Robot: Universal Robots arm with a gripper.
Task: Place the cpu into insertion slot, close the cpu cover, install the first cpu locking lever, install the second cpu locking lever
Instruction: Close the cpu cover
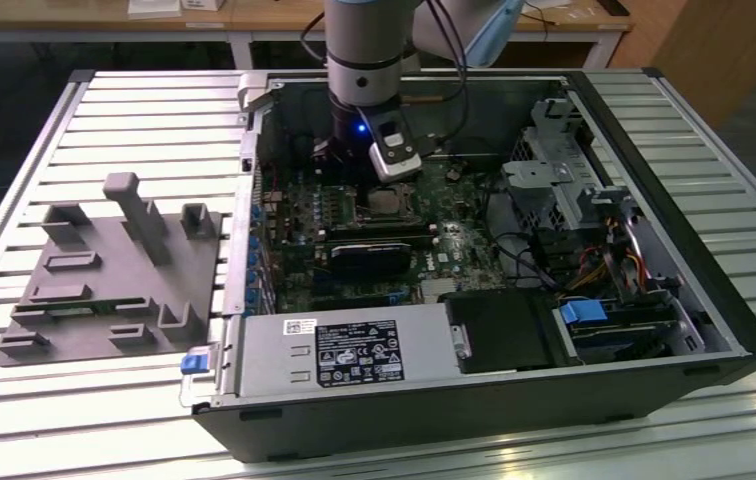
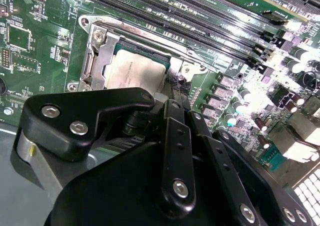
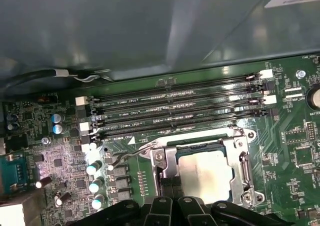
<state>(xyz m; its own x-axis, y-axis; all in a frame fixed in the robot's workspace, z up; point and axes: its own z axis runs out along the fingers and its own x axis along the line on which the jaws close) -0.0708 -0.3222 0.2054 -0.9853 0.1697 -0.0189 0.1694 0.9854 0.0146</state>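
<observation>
The cpu (image 3: 202, 170) lies seated in the insertion slot (image 3: 200, 142) mid-motherboard (image 3: 60, 156), the cpu cover (image 3: 170, 156) framing it, while the gripper (image 3: 169, 187) stands at the slot's edge, fingers (image 3: 165, 188) seemingly drawn narrow and empty, probably set to push rather than grasp.

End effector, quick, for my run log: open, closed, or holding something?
End effector: closed, holding nothing; it hangs at the cpu cover's edge.
</observation>
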